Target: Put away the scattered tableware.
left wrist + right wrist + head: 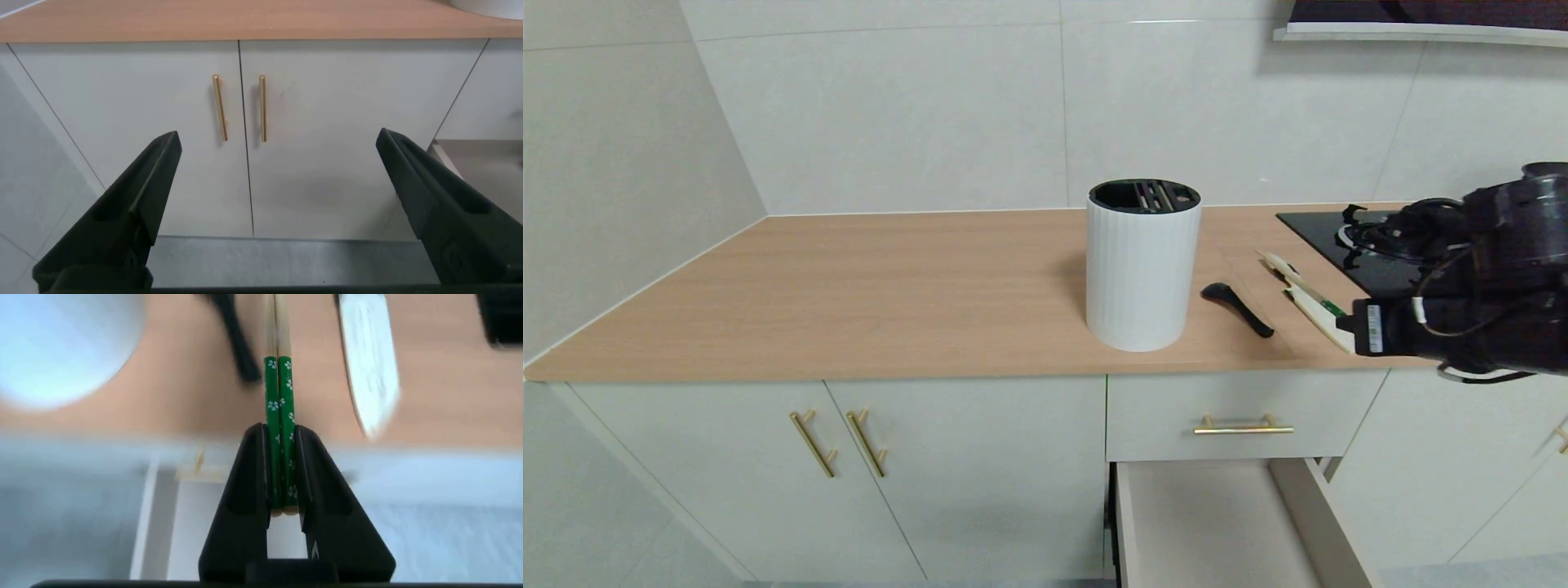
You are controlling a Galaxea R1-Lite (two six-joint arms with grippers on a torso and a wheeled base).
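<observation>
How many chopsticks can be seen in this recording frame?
2. Both chopsticks sit side by side, clamped at their green ends in the right pincer, pointing out over the counter. The white holder may hide more inside.

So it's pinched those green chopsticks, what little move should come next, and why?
Probably a move across to the white holder. The right gripper is shut on the chopsticks, which are already held up above the counter. Carrying them there would let them be put away.
</observation>
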